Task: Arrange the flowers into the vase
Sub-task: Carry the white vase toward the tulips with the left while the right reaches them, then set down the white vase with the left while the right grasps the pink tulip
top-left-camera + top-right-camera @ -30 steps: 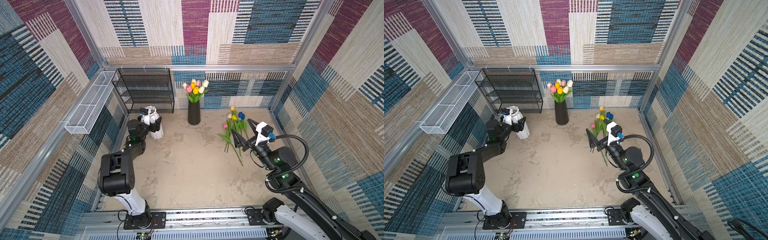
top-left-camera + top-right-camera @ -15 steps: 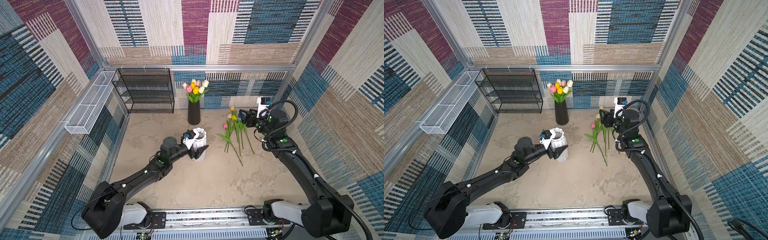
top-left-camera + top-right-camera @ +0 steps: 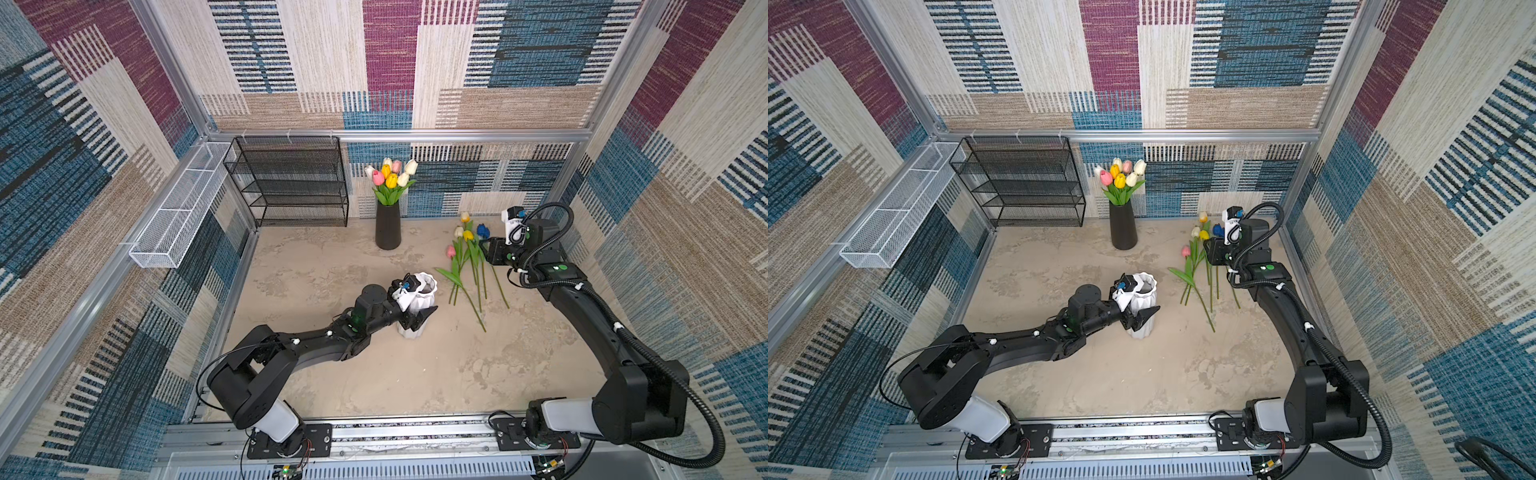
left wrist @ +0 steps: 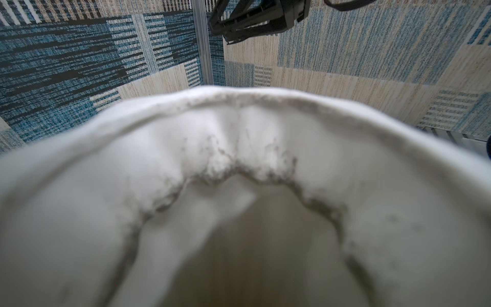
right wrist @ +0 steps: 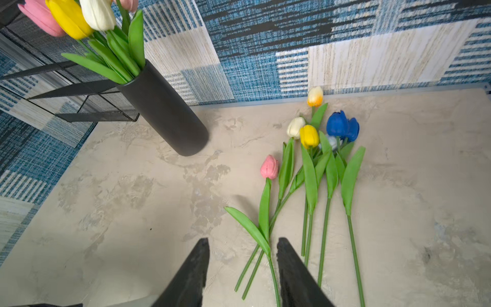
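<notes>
A white ribbed vase (image 3: 427,287) (image 3: 1144,297) stands upright in mid-floor, and my left gripper (image 3: 417,318) (image 3: 1142,318) holds its body. The left wrist view is filled by the vase's rim (image 4: 239,98) and hollow inside; the fingers are hidden there. Several loose flowers (image 3: 469,257) (image 3: 1202,257) (image 5: 310,170), tulips with pink, cream, yellow and blue heads, lie on the floor at the right. My right gripper (image 3: 483,249) (image 3: 1206,250) (image 5: 243,242) hovers open over their stems, with three stem ends showing between its fingers.
A black vase (image 3: 387,228) (image 3: 1123,226) (image 5: 164,111) with several tulips (image 3: 390,178) stands at the back wall. A black mesh shelf (image 3: 291,183) fills the back left corner. A white wire basket (image 3: 178,208) hangs on the left wall.
My left gripper has carried the white vase from beside the shelf to mid-floor. The right arm has swung back over the loose flowers and its jaws have narrowed.
</notes>
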### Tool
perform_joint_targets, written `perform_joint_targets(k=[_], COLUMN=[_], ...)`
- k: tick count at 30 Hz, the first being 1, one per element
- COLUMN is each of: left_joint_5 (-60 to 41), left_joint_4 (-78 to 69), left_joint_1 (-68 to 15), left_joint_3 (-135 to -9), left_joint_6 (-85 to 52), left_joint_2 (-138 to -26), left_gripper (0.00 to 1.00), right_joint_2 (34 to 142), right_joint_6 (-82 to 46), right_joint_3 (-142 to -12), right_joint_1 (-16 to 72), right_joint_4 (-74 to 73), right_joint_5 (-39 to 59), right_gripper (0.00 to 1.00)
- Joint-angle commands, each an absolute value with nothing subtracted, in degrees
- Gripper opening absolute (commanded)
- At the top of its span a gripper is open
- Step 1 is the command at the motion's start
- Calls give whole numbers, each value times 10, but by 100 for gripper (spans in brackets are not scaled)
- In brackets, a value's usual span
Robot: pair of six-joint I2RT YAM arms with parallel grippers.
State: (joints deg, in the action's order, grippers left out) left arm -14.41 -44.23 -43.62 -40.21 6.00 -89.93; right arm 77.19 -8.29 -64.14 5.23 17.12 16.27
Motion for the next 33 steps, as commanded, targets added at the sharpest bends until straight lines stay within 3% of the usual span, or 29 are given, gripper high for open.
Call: perform_joint_targets(k=[1, 5, 11, 14, 19, 33], left_joint_5=[-125, -116, -107, -105, -102, -93], left_joint_4=[-553, -581, -606, -621, -601, -502], left_joint_1=[-436, -435, -436, -436, -435, -436], left_joint_3=[-393, -378, -359, -347, -335, -292], left_joint_6=[63, 52, 45, 48, 62, 80], left_joint_2=[-901, -912, -917, -914, -892, -767], left_gripper=[29, 35, 55, 76, 100, 100], right_joint_2=[772, 786, 811, 824, 837, 907], right_joint_6=[-71, -63, -39, -39, -50, -33], right_joint_3=[-636, -642, -664, -664, -639, -618], right_joint_1=[53, 53, 54, 54, 54, 83], right_joint_4=[177, 181, 227, 252, 261, 297], right_joint_5=[185, 188, 194, 179, 159, 92], right_gripper=[45, 48, 58, 58, 59, 55])
